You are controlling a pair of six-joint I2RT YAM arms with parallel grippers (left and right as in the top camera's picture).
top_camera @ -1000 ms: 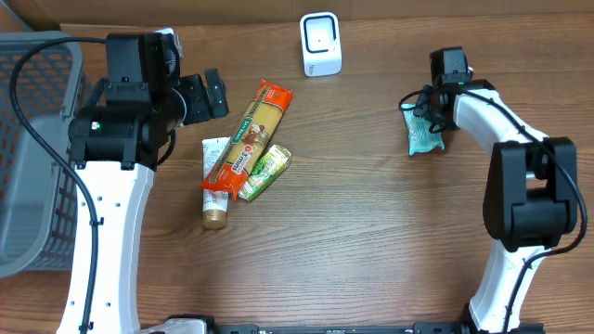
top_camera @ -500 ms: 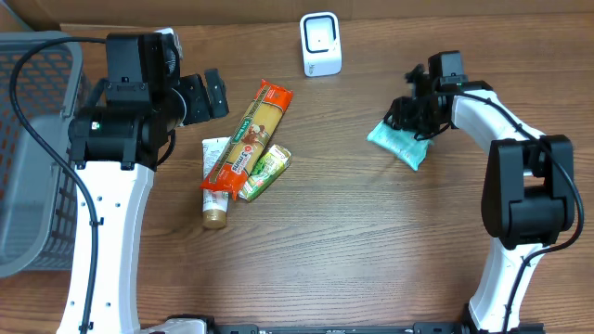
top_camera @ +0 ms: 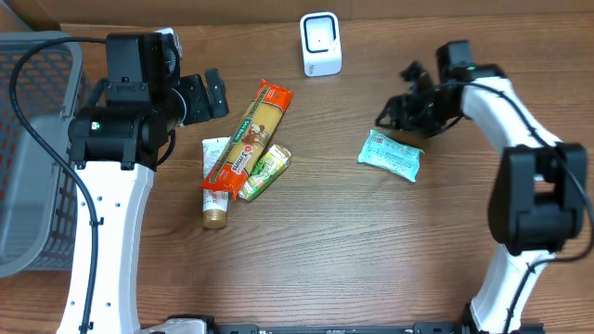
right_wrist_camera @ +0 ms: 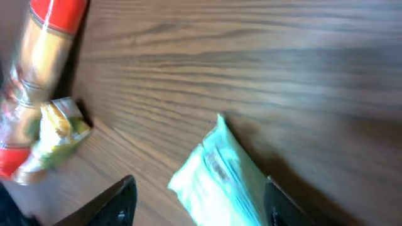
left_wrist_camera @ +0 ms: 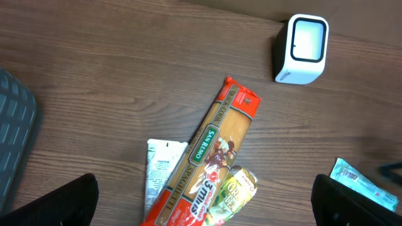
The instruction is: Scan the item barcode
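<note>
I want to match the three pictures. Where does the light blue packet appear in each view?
Overhead: the light blue packet lies flat on the table, right of centre.
Left wrist: the packet is in the bottom right corner, partly cut off.
Right wrist: the packet is at bottom centre, running off the lower edge.
Shared landmark: the red pasta pack, left of the packet in every view.

Teal packet [right_wrist_camera: 217, 176] blurred, cut by bottom edge; basket [top_camera: 23, 186] cropped left.

Grey basket [top_camera: 28, 148] at far left, wooden table [top_camera: 371, 269], pasta packet [top_camera: 249, 139] between white tube [top_camera: 214, 188] and green pouch [top_camera: 267, 170]
</note>
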